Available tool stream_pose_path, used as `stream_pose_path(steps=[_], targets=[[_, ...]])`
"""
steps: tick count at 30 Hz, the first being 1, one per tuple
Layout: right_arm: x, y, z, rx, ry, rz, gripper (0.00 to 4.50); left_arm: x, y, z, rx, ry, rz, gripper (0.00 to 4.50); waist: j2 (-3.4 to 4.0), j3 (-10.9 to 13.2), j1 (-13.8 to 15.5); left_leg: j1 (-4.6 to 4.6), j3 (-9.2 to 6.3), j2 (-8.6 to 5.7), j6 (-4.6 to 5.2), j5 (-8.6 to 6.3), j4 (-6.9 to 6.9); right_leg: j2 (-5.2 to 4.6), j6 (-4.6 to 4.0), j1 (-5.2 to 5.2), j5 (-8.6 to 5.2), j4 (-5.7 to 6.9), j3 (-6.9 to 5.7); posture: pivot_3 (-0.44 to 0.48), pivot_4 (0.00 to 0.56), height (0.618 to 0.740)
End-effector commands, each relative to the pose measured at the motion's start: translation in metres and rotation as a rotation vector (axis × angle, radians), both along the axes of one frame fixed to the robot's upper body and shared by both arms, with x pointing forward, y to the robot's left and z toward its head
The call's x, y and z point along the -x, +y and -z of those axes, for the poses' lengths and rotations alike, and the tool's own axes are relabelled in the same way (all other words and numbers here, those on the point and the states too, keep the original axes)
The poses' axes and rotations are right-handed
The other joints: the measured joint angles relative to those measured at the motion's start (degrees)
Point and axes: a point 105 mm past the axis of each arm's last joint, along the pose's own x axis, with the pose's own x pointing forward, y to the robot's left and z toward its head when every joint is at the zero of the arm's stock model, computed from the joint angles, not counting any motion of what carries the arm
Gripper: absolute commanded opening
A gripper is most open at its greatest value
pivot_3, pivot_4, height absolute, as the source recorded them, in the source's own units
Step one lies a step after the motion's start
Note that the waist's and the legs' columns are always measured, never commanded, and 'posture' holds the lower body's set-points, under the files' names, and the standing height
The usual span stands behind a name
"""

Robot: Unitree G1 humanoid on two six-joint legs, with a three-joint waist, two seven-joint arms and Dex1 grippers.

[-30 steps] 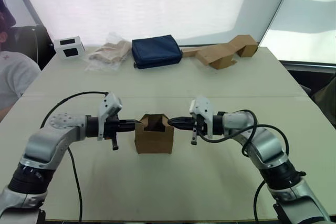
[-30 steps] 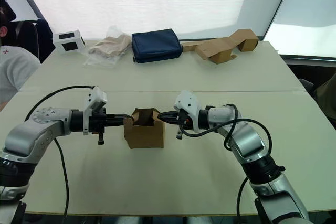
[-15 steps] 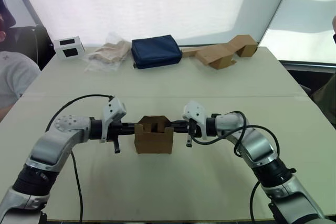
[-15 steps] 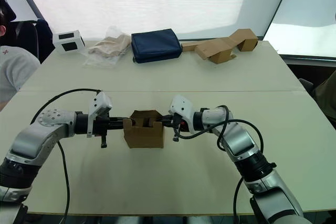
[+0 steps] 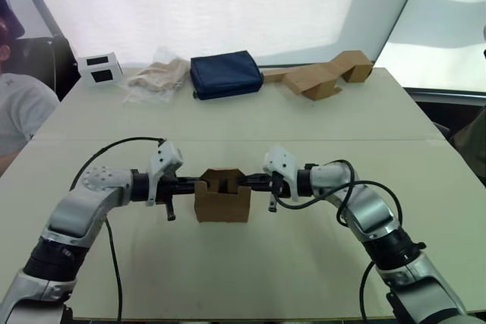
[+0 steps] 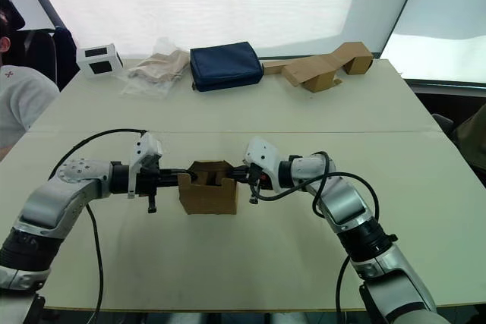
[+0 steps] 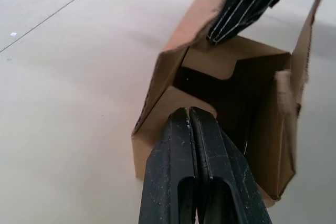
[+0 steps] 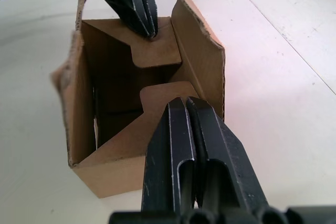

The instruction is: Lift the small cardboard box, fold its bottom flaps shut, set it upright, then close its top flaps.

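The small cardboard box (image 5: 222, 199) stands upright on the pale bench (image 5: 250, 263), near the front and about midway across, its top open. It is plain brown corrugated card with rough, slightly torn edges. Two of the top flaps (image 8: 157, 51) are tipped inward over the dark hollow, each a short panel with a rounded notch, while the two longer side panels stand up.

The left gripper (image 7: 189, 115) comes in level from the box's left, its forearm stretched almost horizontally just above the bench, its two black ribbed fingers pressed together with nothing between them, the tips resting on the nearer inward flap. The right gripper (image 8: 182, 104) mirrors it from the opposite side, arm bent at the elbow and wrist level, fingers likewise closed on nothing and their tips against the other small flap.

Along the far edge of the bench lie a navy blue fabric pouch (image 5: 225, 73), a crumpled clear plastic bag (image 5: 156, 80), a small white device (image 5: 100, 67) and folded tan zigzag cardboard pieces (image 5: 323, 76). A person (image 5: 19, 104) in a light shirt sits at the bench's left end
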Motion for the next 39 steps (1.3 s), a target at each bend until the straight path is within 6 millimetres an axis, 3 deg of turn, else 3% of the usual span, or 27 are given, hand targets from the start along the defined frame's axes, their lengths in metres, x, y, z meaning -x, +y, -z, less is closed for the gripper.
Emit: stream_pose_path(steps=[1,6,8,11,13,15,24,39], targets=[[0.003,-0.004,-0.045,-0.18,-0.036,-0.007,0.0,-0.015,0.017,-0.034,0.101,-0.072,-0.085,0.03,-0.01,0.0,0.0,-0.01,-0.01,0.01,0.0,0.0,0.0,0.01,0.0,0.0,0.0,0.0,-0.01,0.0,0.15,0.74],[0.013,-0.015,-0.068,-0.226,-0.046,0.014,0.0,-0.033,0.029,-0.041,0.136,-0.053,-0.114,0.03,-0.01,0.0,0.1,-0.02,0.0,-0.04,0.0,0.0,0.0,-0.04,0.01,0.0,0.0,-0.02,-0.03,0.0,0.15,0.74],[0.023,-0.019,-0.075,-0.229,-0.048,0.014,0.0,-0.043,0.033,-0.032,0.093,-0.048,-0.128,0.03,0.01,0.0,0.3,-0.02,-0.01,-0.06,0.0,0.0,0.0,-0.05,0.01,0.0,0.0,-0.02,-0.03,0.0,0.15,0.74],[0.044,-0.016,-0.074,-0.188,-0.03,-0.03,0.0,-0.048,0.032,-0.002,-0.052,-0.034,-0.076,0.03,0.01,0.0,0.2,-0.04,-0.01,-0.07,0.0,0.0,0.0,-0.04,0.01,0.0,0.0,-0.02,-0.05,0.0,0.15,0.74],[0.065,-0.008,-0.064,-0.11,-0.02,-0.081,0.0,-0.052,0.023,0.016,-0.05,0.029,-0.037,0.03,0.01,0.0,0.3,-0.04,-0.01,-0.08,0.0,0.0,-0.02,-0.01,0.01,0.0,0.0,-0.04,-0.06,0.0,0.15,0.74],[0.073,-0.004,-0.058,-0.075,-0.018,-0.092,0.0,-0.056,0.02,0.025,-0.052,0.051,-0.021,0.03,-0.01,0.0,0.3,-0.04,0.0,-0.09,0.01,0.0,0.0,0.04,0.01,0.0,0.0,-0.04,-0.07,0.0,0.15,0.74],[0.077,-0.003,-0.036,0.022,0.011,-0.077,0.0,-0.051,0.007,0.04,-0.01,0.121,0.059,0.03,-0.04,0.0,0.1,-0.06,-0.03,0.01,0.01,-0.01,0.02,0.22,0.01,-0.02,0.0,-0.03,0.0,0.0,0.15,0.74],[0.061,0.01,-0.036,0.099,-0.063,-0.1,0.0,-0.046,-0.007,0.053,0.015,0.146,0.094,0.03,-0.04,0.0,0.1,-0.05,-0.04,0.03,0.01,-0.01,0.03,0.25,0.01,-0.03,0.0,-0.02,0.03,0.0,0.15,0.74]])
